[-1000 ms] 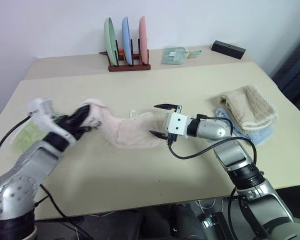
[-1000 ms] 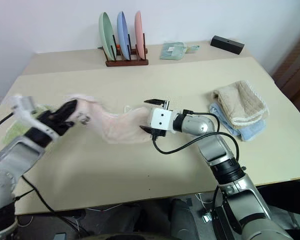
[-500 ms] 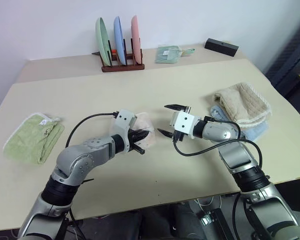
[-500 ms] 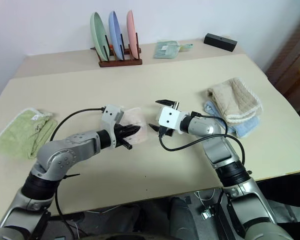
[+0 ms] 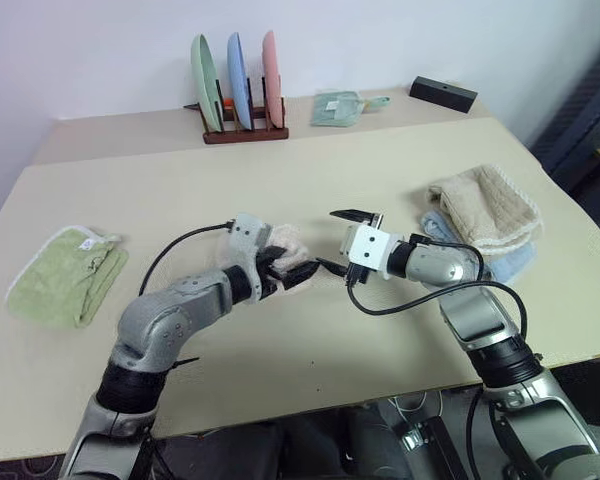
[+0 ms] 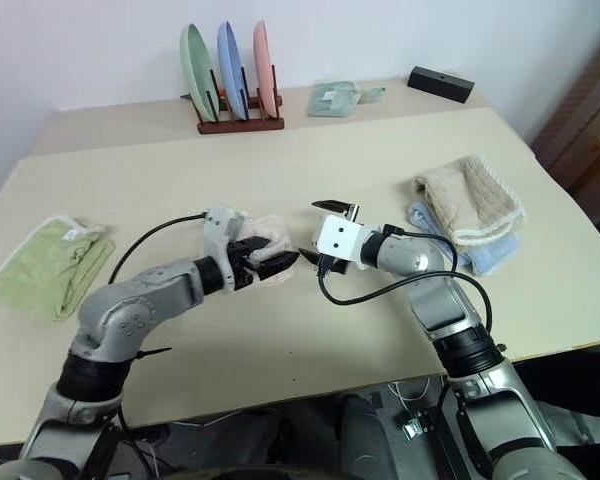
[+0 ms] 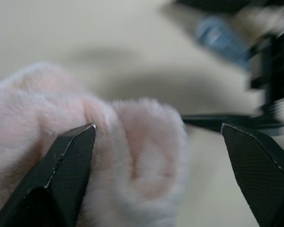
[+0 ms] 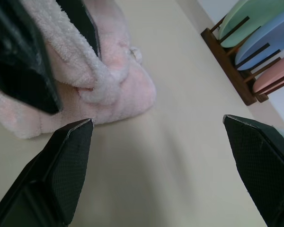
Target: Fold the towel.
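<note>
Bunched pale pink terry towel (image 6: 270, 243) mid-table between the left gripper (image 6: 267, 262)'s spread jaws; right gripper (image 6: 311, 237) jaws apart beside it

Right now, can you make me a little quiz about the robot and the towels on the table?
1. True or false: the pink towel lies bunched between the left gripper and right gripper.
2. Which plate in the plate rack is nearest the green towel: A green, B blue, C pink?
3. What does the tan towel rest on?

Key: 1 true. 2 A. 3 A light blue towel.
</note>
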Robot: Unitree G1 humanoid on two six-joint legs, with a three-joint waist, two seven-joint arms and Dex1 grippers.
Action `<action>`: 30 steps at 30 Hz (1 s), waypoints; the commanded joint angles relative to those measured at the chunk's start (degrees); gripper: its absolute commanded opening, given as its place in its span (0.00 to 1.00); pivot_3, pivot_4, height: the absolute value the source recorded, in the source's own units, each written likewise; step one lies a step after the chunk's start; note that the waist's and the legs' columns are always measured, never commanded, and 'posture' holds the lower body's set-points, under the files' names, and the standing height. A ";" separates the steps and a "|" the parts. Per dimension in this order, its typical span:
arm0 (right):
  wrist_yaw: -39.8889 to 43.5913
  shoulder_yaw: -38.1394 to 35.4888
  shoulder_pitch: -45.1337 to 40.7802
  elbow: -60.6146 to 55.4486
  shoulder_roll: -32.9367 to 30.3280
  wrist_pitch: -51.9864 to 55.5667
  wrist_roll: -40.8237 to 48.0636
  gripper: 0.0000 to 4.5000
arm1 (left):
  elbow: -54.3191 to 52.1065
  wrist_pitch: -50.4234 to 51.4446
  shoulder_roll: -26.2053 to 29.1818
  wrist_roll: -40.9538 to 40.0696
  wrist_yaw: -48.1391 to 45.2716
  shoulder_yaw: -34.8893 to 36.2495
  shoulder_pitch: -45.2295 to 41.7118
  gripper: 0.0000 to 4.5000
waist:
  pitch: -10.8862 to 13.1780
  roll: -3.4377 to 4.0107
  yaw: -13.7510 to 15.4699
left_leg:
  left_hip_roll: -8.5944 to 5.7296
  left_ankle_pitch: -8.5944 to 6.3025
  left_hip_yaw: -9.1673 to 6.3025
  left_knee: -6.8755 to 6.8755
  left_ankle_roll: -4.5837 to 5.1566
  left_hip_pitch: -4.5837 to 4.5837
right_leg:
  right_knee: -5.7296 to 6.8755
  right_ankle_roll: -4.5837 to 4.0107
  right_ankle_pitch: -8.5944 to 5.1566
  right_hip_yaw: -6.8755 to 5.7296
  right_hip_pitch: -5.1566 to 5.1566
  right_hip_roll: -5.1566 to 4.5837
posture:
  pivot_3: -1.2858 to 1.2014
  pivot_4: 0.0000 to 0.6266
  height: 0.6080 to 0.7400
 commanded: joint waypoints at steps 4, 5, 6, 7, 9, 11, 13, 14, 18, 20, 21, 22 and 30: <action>0.06 -1.36 -1.90 -1.21 -0.13 -0.38 1.27 1.00 | -7.82 0.13 5.01 -6.93 -4.07 9.62 3.75 0.98 | 0.00 0.00 0.63 | -0.01 0.00 0.00 0.08 0.00 0.03 | -0.01 0.00 0.00 -0.01 0.12 -0.01 | 0.52 0.24 1.00; 0.03 -1.29 -2.04 -0.93 -0.03 -0.55 1.24 1.00 | -7.88 -0.14 5.75 -6.51 -4.24 10.15 4.40 0.98 | 0.00 0.00 0.72 | -0.03 -0.01 -0.01 0.09 0.00 0.02 | -0.02 0.00 0.00 -0.01 0.14 -0.03 | 0.52 0.24 1.00; 0.01 -1.25 -2.13 -0.74 0.04 -0.67 1.20 1.00 | -7.89 -0.41 6.28 -6.19 -4.30 10.47 4.85 0.98 | 0.00 0.00 0.72 | -0.04 -0.01 -0.03 0.11 0.00 0.02 | -0.02 0.00 0.00 -0.01 0.16 -0.04 | 0.52 0.24 1.00; 0.01 -1.18 -2.23 -0.59 0.12 -0.78 1.18 1.00 | -7.84 -0.61 6.50 -6.79 -4.56 11.16 5.37 0.98 | 0.00 0.00 0.69 | -0.05 -0.01 -0.03 0.11 0.00 0.02 | -0.02 0.00 0.00 -0.01 0.17 -0.04 | 0.52 0.24 1.00; 0.06 -1.04 -2.36 -0.37 0.17 -0.97 1.15 1.00 | -8.04 -1.15 6.59 -7.47 -4.98 11.74 5.89 0.98 | 0.00 0.00 0.55 | -0.05 -0.01 -0.04 0.11 0.00 0.02 | -0.02 0.00 0.00 -0.01 0.15 -0.03 | 0.52 0.24 1.00; 0.06 -0.99 -2.53 -0.14 0.23 -1.12 1.15 1.00 | -7.95 -1.59 5.95 -7.52 -3.91 12.32 6.02 0.93 | 0.00 0.00 0.50 | -0.04 -0.01 -0.04 0.08 0.00 0.02 | -0.01 0.00 0.00 -0.01 0.12 -0.03 | 0.52 0.24 1.00; 0.23 -1.02 -2.59 -0.07 0.16 -0.99 1.22 1.00 | -8.07 -2.00 5.69 -8.16 -3.98 13.02 6.51 0.78 | 0.00 0.00 0.52 | -0.04 -0.01 -0.04 0.09 0.00 0.02 | -0.01 0.00 0.00 -0.01 0.13 -0.03 | 0.52 0.24 1.00; 0.36 -1.11 -2.66 0.05 -0.01 -0.78 1.23 1.00 | -8.59 -2.56 5.80 -8.35 -4.63 13.44 6.93 0.67 | 0.00 0.00 0.50 | -0.04 -0.01 -0.04 0.09 0.00 0.02 | -0.01 0.00 0.00 -0.01 0.13 -0.03 | 0.52 0.24 1.00; 1.13 -3.60 -3.15 -0.45 -0.14 3.15 4.04 0.73 | -8.28 -5.02 5.44 -9.44 -3.53 17.12 7.24 0.23 | 0.00 0.00 0.52 | -0.04 -0.01 -0.04 0.08 0.00 0.02 | -0.02 0.00 0.00 -0.01 0.13 -0.03 | 0.52 0.24 1.00; 0.78 -5.64 -4.38 -1.34 1.16 7.14 7.17 0.51 | -7.01 -6.59 5.48 -8.74 -2.41 19.16 6.71 0.02 | 0.00 0.00 0.51 | -0.04 -0.01 -0.04 0.09 0.00 0.02 | -0.01 0.00 0.00 -0.01 0.13 -0.03 | 0.52 0.24 1.00; 0.88 -6.54 -5.14 -2.38 2.20 9.49 9.38 0.40 | -6.31 -7.17 5.60 -8.25 -1.84 19.84 6.36 0.00 | 0.00 0.00 0.52 | -0.04 -0.01 -0.04 0.09 0.00 0.02 | -0.02 0.00 0.00 -0.01 0.13 -0.03 | 0.52 0.24 1.00; 0.90 -7.42 -5.88 -3.36 3.46 12.01 11.70 0.29 | -5.62 -7.55 6.00 -7.41 -1.76 19.96 6.05 0.00 | 0.00 0.00 0.52 | -0.04 -0.01 -0.04 0.09 0.00 0.02 | -0.02 0.00 0.00 0.00 0.13 -0.03 | 0.52 0.24 1.00; 0.37 -3.96 -9.45 -7.04 14.18 30.28 22.31 0.00 | -0.15 -10.83 6.86 5.85 -3.24 10.30 5.92 0.00 | 0.00 0.01 0.54 | -0.04 -0.01 -0.05 0.03 0.00 0.02 | -0.04 -0.01 0.00 -0.01 0.14 -0.02 | 0.52 0.24 1.00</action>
